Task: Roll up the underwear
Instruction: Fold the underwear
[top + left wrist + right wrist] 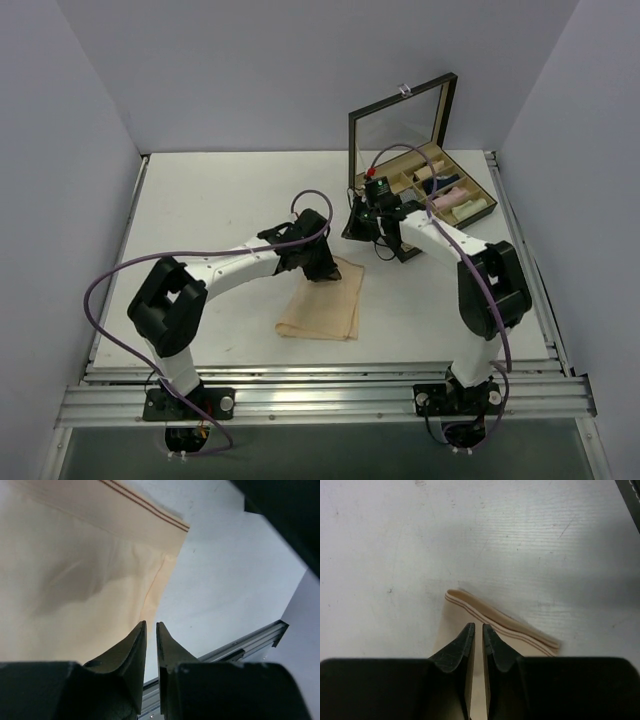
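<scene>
The underwear lies flat on the white table as a folded pale peach panel. In the left wrist view the underwear fills the upper left, its striped waistband at the top. My left gripper rests at the cloth's far edge; the left gripper is open by a narrow gap with table and rail showing between the fingers. My right gripper hovers just past the cloth's far right corner. In its own view the right gripper is shut to a slit above the underwear, holding nothing.
An open wooden box with a mirrored lid stands at the back right, close behind the right gripper. Its compartments hold cloth rolls. An aluminium rail runs along the table's near edge. Grey walls close in both sides.
</scene>
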`<state>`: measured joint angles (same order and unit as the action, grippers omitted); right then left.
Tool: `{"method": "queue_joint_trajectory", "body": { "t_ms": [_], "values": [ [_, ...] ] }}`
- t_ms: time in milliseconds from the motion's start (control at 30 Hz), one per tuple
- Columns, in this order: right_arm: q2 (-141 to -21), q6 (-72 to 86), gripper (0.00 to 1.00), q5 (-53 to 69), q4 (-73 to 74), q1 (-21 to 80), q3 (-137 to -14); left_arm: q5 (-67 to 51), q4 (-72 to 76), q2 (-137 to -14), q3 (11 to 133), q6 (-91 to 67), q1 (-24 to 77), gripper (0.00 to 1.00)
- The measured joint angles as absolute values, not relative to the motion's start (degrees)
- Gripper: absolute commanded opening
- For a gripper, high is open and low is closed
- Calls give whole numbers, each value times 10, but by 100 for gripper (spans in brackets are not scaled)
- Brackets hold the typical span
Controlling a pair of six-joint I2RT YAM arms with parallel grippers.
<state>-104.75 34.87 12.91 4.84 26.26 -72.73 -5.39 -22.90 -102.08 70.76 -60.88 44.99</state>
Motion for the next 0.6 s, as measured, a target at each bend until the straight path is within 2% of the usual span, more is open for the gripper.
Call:
{"method": "queue_joint_trajectory", "body": {
  "t_ms": [133, 267, 433, 600],
  "values": [
    [-983, 354, 7, 121, 53, 263, -682, -64, -249, -1018, 737, -596, 429, 20],
    [-972, 362, 7, 120, 54, 265, -633, -82, -262, -1029, 762, -580, 386, 12],
    [-974, 373, 6, 119, 47, 267, -582, -94, -262, -1095, 800, -552, 343, 11],
    [-990, 375, 5, 116, 23, 267, -550, -100, -263, -1162, 809, -533, 344, 11]
  ]
}}
